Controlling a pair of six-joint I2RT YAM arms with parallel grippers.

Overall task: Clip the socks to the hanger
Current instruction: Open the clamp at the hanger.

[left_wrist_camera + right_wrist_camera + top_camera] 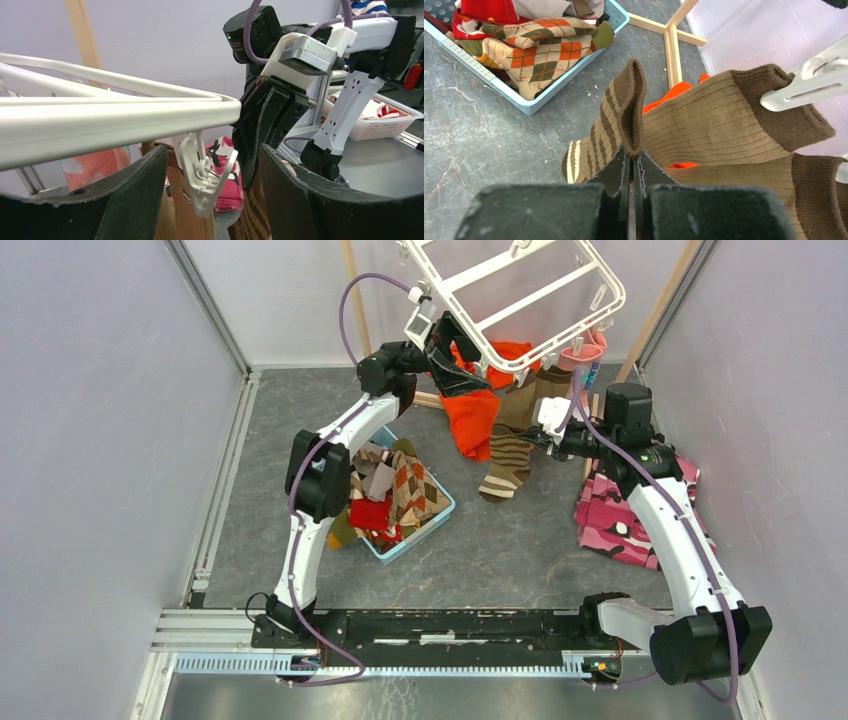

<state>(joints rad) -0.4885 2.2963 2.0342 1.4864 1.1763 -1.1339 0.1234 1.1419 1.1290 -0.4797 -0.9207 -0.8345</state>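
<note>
we are holding our left hand (214, 160) spread, a finger on either side of a free clip (202, 182) dangling from the hanger (115, 117), not touching it; our right hand (631, 162) is clenching the striped sock (616, 110) by its cuff, just right of that clip, its length hanging down; the clipped brown sock (724, 117) and orange garment (475, 415) are crowding close; other socks (395, 490) are lying in the basket (443, 508).
</note>
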